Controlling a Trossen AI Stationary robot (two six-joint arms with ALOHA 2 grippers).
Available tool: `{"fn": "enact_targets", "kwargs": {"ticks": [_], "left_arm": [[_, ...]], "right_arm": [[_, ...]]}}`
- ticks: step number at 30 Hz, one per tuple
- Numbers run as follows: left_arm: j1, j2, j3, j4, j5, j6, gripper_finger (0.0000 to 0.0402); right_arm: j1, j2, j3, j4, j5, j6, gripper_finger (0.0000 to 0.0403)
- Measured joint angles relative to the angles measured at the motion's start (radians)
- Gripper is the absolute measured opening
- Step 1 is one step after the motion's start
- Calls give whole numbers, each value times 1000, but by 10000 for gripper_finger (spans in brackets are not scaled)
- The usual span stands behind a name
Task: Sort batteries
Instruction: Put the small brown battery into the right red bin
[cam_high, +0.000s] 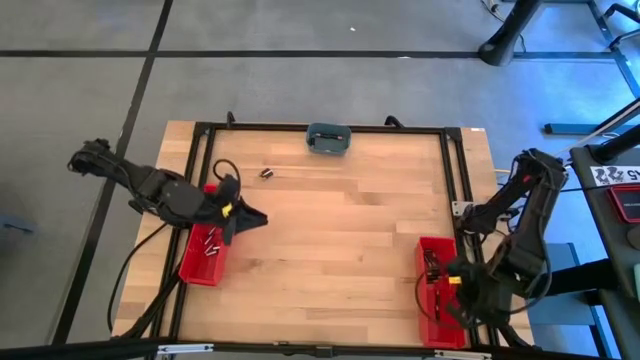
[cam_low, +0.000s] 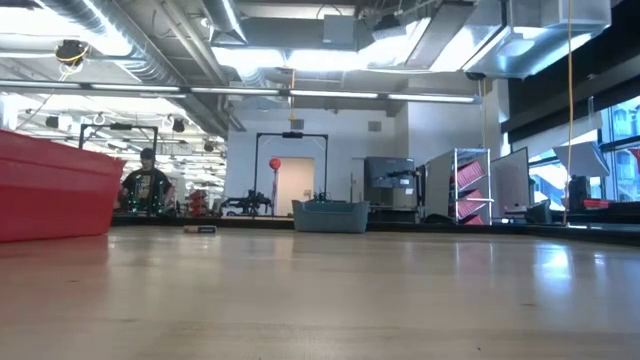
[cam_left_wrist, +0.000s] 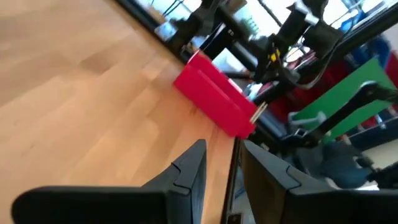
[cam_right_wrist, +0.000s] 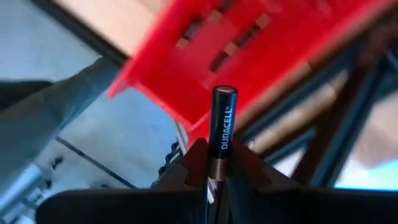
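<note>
Right pincer (cam_right_wrist: 211, 167) is pinching a battery (cam_right_wrist: 221, 134), label reads Duracell, held upright between the fingers. High view puts that pincer (cam_high: 452, 283) at the right red bin (cam_high: 437, 292), near front edge of the counter (cam_high: 330, 230). Several batteries already lie in that bin per the right wrist view.

Left pincer (cam_left_wrist: 221, 165) is slightly spread with nothing between the fingers; high view has it (cam_high: 255, 217) just inboard of the left red bin (cam_high: 203, 253), which holds a few batteries (cam_high: 211, 245). One loose battery (cam_high: 267, 173) sits on the counter toward the back, near the grey-blue dish (cam_high: 328, 139).

My read of the step: drop the held cell into the right bin. To do it well I'd centre over the bin's open floor, not the wall, go low before releasing so it doesn't bounce out, and part the fingers fully since the cell sits deep between them. Left arm probably goes for the loose cell next.

View differences:
- Right wrist alone shows the grip and the brand.
- High view alone shows both bins and the stray cell together.
- Low view shows only a red bin wall (cam_low: 55, 190), the dish (cam_low: 330, 215) and a small dark object lying on the far counter, likely that stray cell; neither pincer is in it.
- Left wrist shows the far bin (cam_left_wrist: 214, 102) and the other arm, but not its own bin.
</note>
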Motion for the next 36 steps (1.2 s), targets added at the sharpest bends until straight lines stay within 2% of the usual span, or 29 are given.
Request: {"fn": "enact_targets", "kwargs": {"ticks": [2,4,6,9,13,19,25,31,36], "left_arm": [[-14,16,0,-19,-2,-20,88],[-26,34,0,-25,-5,-21,88],[-32,49,0,-24,-8,-18,88],[-33,66,0,-16,-11,-24,88],[-33,75,0,-7,-13,-32,88],[-33,73,0,-7,-14,-50,88],[-33,72,0,-7,-15,-56,88],[-33,72,0,-7,-16,-57,88],[-33,72,0,-8,-18,-57,88]], "right_arm": [[6,0,-25,1,-16,90,28],[5,0,-70,31,11,152,28],[-6,0,-129,100,40,161,28],[-72,5,-225,156,3,196,28],[-155,8,-305,233,-21,142,28],[-232,13,-379,249,-126,54,28],[-235,13,-442,293,-133,71,31],[-235,13,-501,376,-180,75,77],[-235,7,-486,374,-192,62,91]]}}
